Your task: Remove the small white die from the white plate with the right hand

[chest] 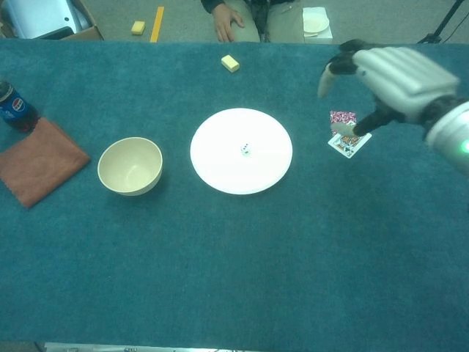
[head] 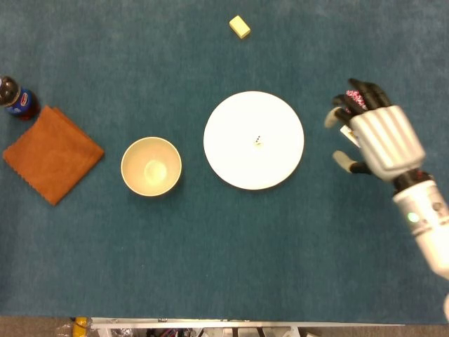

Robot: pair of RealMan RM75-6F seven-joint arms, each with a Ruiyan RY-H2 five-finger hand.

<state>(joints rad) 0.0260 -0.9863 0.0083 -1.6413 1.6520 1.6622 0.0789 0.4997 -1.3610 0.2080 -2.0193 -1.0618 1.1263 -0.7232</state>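
Observation:
A small white die [head: 258,142] [chest: 245,149] lies near the middle of the round white plate [head: 231,161] [chest: 220,172]. My right hand [head: 368,133] [chest: 374,81] hovers to the right of the plate, above the playing cards, with its fingers spread and nothing in them. It is apart from the plate and the die. My left hand is not in either view.
A cream bowl [head: 151,166] [chest: 130,166] stands left of the plate. An orange cloth [head: 52,153] and a cola bottle [head: 15,98] lie at the far left. A yellow block [head: 240,27] sits at the back. Playing cards [chest: 346,136] lie under my right hand. A person's hand [chest: 226,26] rests beyond the table's far edge.

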